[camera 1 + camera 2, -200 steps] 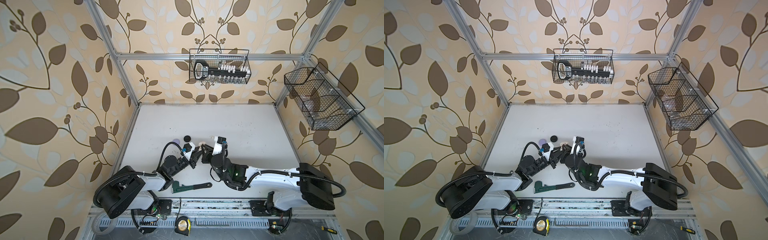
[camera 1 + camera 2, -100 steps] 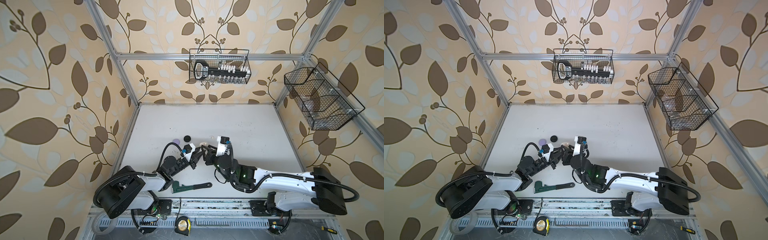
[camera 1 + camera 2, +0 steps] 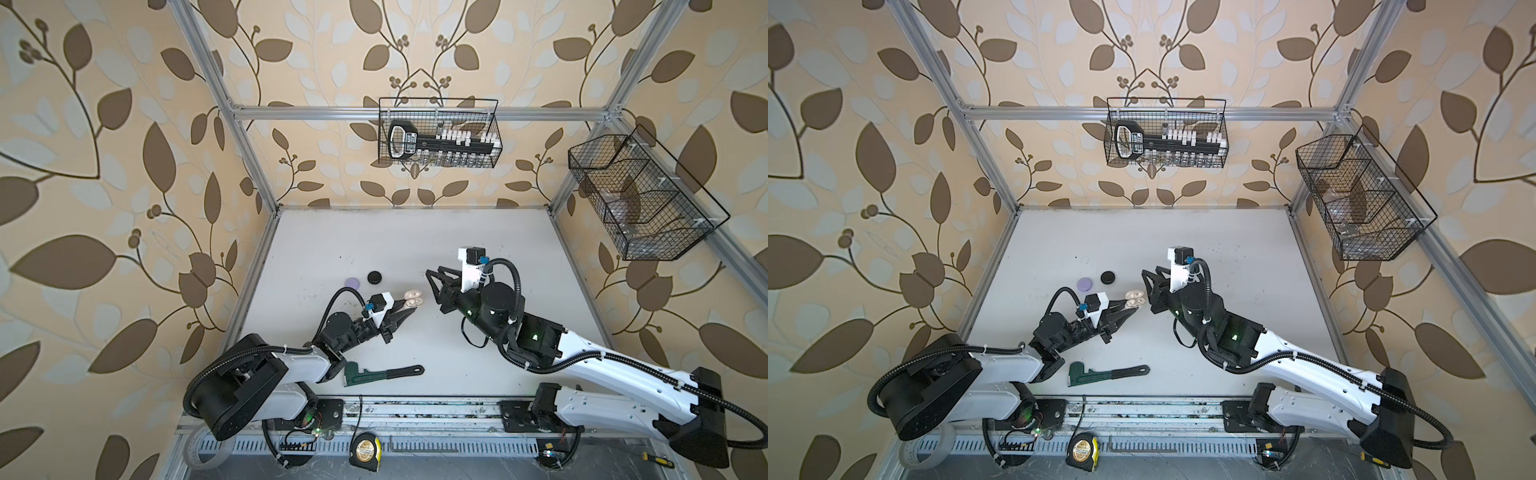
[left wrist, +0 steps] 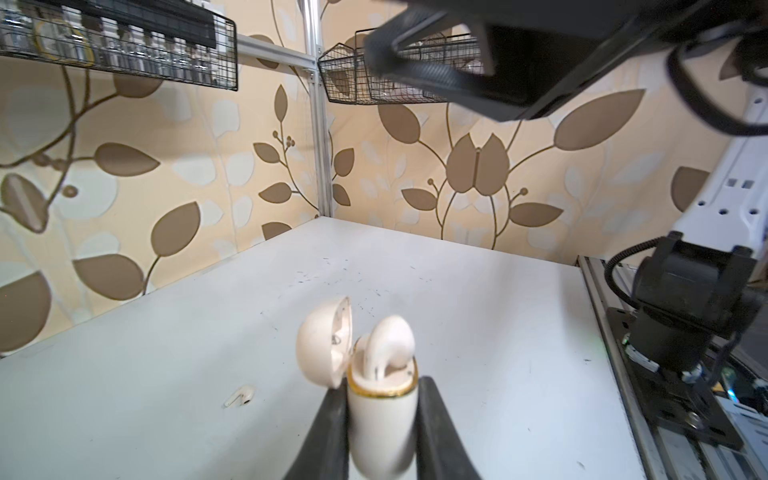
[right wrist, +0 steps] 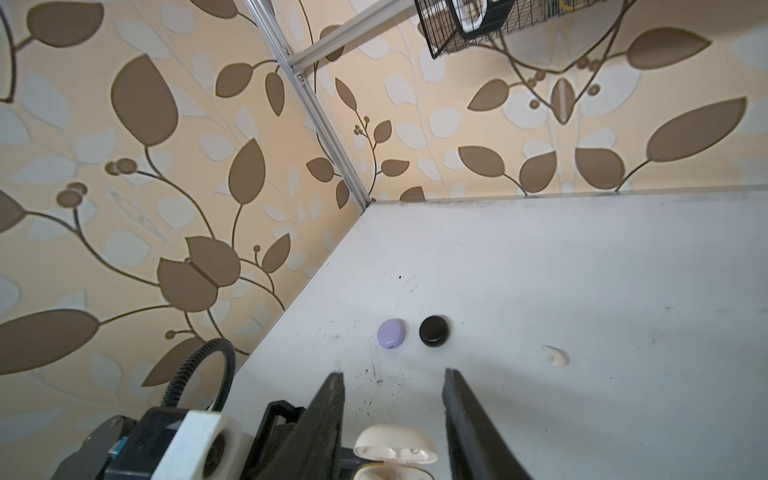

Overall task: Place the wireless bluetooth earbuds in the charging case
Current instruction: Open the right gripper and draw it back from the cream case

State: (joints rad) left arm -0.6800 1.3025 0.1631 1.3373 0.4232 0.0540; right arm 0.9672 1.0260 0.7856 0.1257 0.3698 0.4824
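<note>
White earbud sat, apparently not fully seated, in the open charging case clenched by the left gripper, while the second earbud awaited pickup on the worktop near the released, empty right gripper.

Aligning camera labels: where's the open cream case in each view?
Top view: open cream case mid-table, right of black case.
Top view: same spot.
Left wrist: case clamped in left gripper, lid open.
Right wrist: case seen through the open right gripper, nearer than black case.
Landmark: back-wall wire basket, in all four.
</note>
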